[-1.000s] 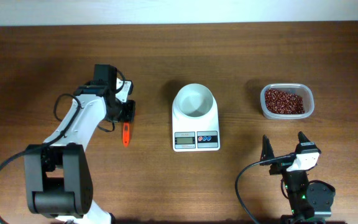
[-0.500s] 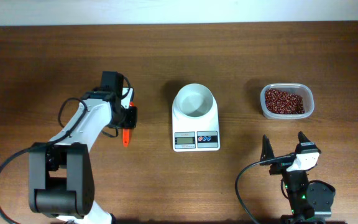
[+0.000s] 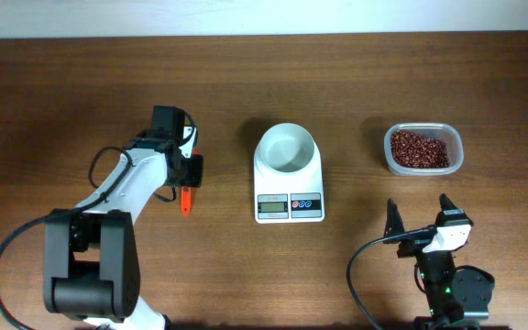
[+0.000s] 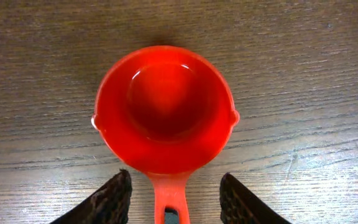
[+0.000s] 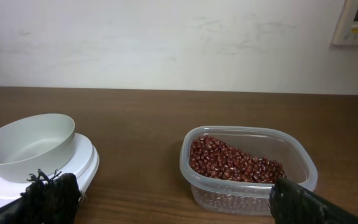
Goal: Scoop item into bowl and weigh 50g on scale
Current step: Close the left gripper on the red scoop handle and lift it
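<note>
The beans [image 3: 419, 148] lie heaped in a clear plastic tub [image 3: 456, 137] at 3 o'clock from the bowl [image 3: 287, 149], well apart from it, and none shows outside the tub. The white bowl looks bare inside from overhead and sits on the platform of the scale [image 3: 289, 206], whose display is too small to read. By this evidence the bowl is placed for weighing, but scooping has not begun. At roughly 8 o'clock from the bowl a red scoop [image 4: 165, 109] lies flat on the bench [image 3: 81, 82], its cup dry and without beans. The left end effector [image 4: 176, 200] hangs right over the scoop's handle, its fingers [image 4: 114, 198] spread to either side with a gap showing on each side, so it holds nothing. The right end effector [image 3: 420, 220] rests near 4 o'clock from the bowl, facing the tub, spread wide and gripping nothing. Left to do, on this reading: close on the handle, carry the scoop across to the tub, ladle beans into the bowl, and trim the load to 50 g.
</note>
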Available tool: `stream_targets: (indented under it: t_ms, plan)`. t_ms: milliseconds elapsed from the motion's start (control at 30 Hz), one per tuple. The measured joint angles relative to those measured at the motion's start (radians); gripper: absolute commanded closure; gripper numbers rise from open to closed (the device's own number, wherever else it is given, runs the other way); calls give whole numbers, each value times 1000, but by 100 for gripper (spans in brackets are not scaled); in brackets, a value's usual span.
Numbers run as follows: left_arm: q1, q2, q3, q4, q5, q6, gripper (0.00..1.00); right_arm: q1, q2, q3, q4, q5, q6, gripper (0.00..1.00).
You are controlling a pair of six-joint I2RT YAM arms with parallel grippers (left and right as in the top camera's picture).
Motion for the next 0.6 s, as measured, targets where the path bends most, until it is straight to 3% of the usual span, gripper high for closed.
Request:
stream_targets:
  t_ms: [167, 400, 600]
  plan:
    - [0, 50, 0, 6, 0, 0, 49, 0, 0, 0, 0, 0, 0, 1]
    - [0, 79, -1, 63, -3, 0, 60, 0, 0, 0, 0, 0, 0, 1]
    - [0, 80, -1, 69, -3, 0, 62, 0, 0, 0, 0, 0, 0, 1]
